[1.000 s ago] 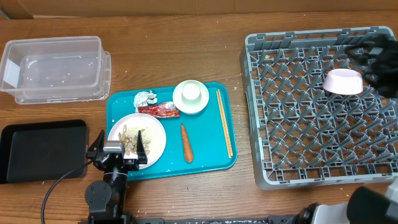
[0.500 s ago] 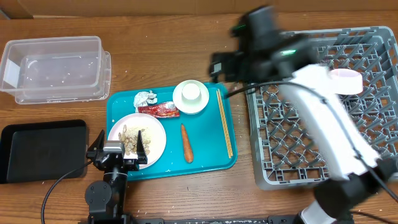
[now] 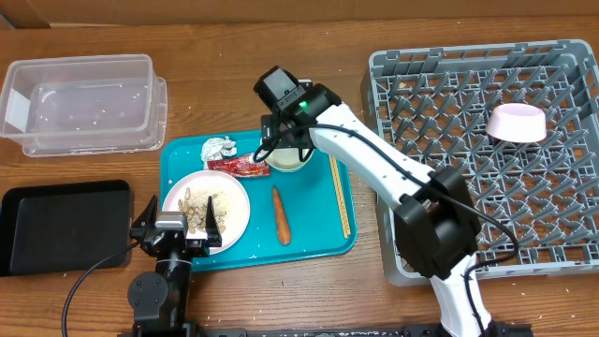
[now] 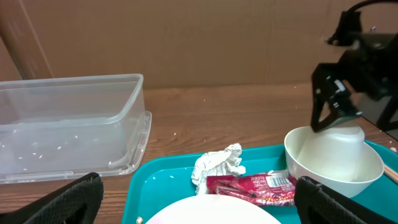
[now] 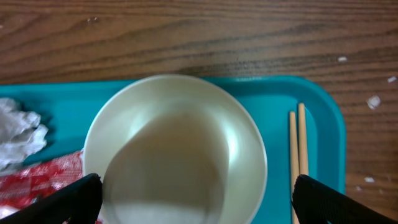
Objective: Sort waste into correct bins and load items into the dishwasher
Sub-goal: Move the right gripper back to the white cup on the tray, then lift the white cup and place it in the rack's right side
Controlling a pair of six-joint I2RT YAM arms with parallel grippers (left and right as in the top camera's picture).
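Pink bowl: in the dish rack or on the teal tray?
In the rack. The pale pink bowl sits on the lattice of the grey dish rack, well apart from the teal tray.

white bowl point(image 3: 286, 166) mostly hidden under right arm point(image 3: 374, 161), plate point(image 4: 214, 214) cut off at bottom edge, chopsticks point(image 5: 297, 162) cropped below

Right pincer point(image 3: 283, 140) over white bowl point(image 3: 286, 166)
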